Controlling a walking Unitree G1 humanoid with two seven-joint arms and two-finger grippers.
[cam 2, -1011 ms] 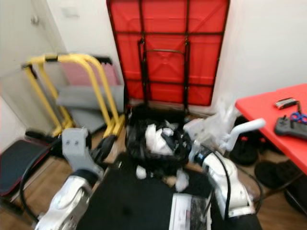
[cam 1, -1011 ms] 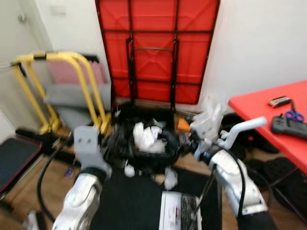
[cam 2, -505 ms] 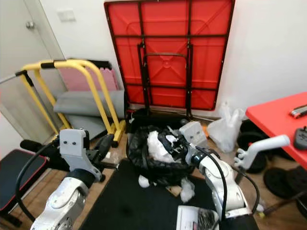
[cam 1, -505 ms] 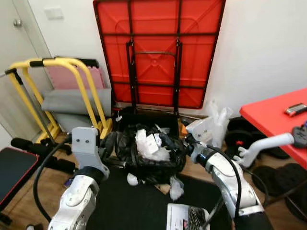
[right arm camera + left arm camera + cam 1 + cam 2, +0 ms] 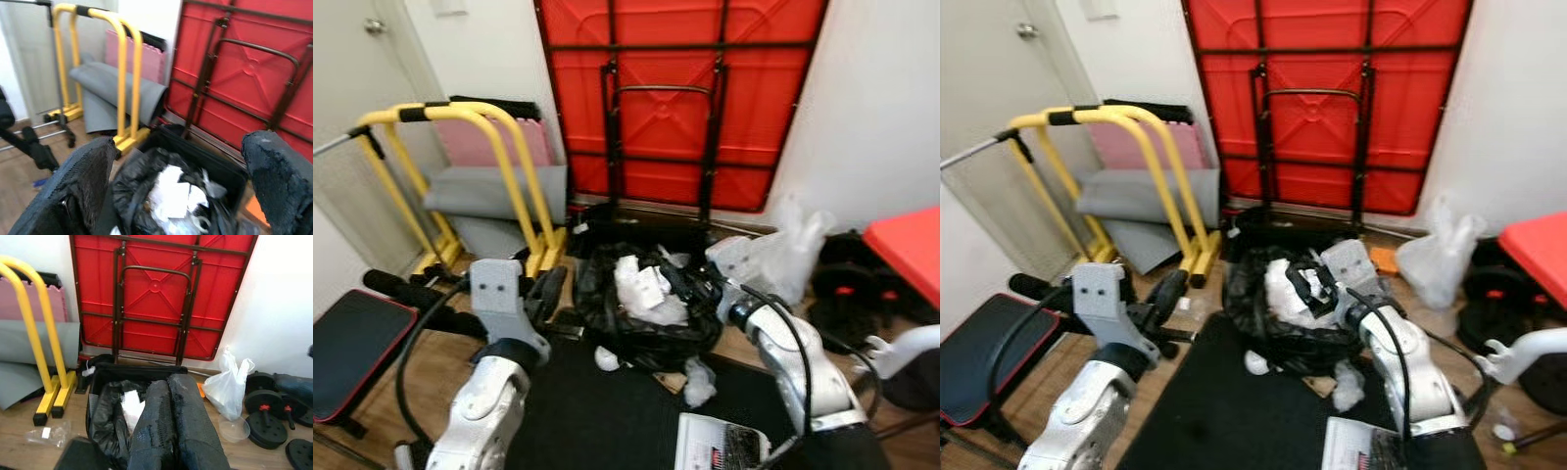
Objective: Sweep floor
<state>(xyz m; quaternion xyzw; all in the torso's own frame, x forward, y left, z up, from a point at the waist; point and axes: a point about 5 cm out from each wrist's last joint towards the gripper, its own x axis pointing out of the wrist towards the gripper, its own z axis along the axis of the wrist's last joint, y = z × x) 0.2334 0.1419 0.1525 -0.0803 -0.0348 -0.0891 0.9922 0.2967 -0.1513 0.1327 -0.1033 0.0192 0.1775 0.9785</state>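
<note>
A black bin (image 5: 636, 338) lined with a black bag stands on the floor, heaped with white crumpled paper (image 5: 641, 284). Two more white paper wads (image 5: 607, 357) (image 5: 697, 380) lie just in front of it, at the edge of a black mat (image 5: 597, 421). My left gripper (image 5: 548, 292) is shut and empty, held at the bin's left side; the left wrist view has its fingers (image 5: 156, 411) pressed together. Over the bin's right rim my right gripper (image 5: 690, 284) is open, fingers (image 5: 93, 166) wide apart. A white handle (image 5: 906, 348) sticks out low at the right.
A folded red table (image 5: 685, 98) leans on the wall behind the bin. A yellow frame (image 5: 480, 117) and grey rolled mats (image 5: 489, 191) stand left, a black bench pad (image 5: 352, 343) nearer. A white plastic bag (image 5: 793, 259), dumbbell weights (image 5: 847, 284) and a red table corner (image 5: 906, 255) crowd the right.
The camera has swung left and closer: the red table top and white handle slid toward the right edge, the door and bench shifted a little. Both arms keep their pose by the bin.
</note>
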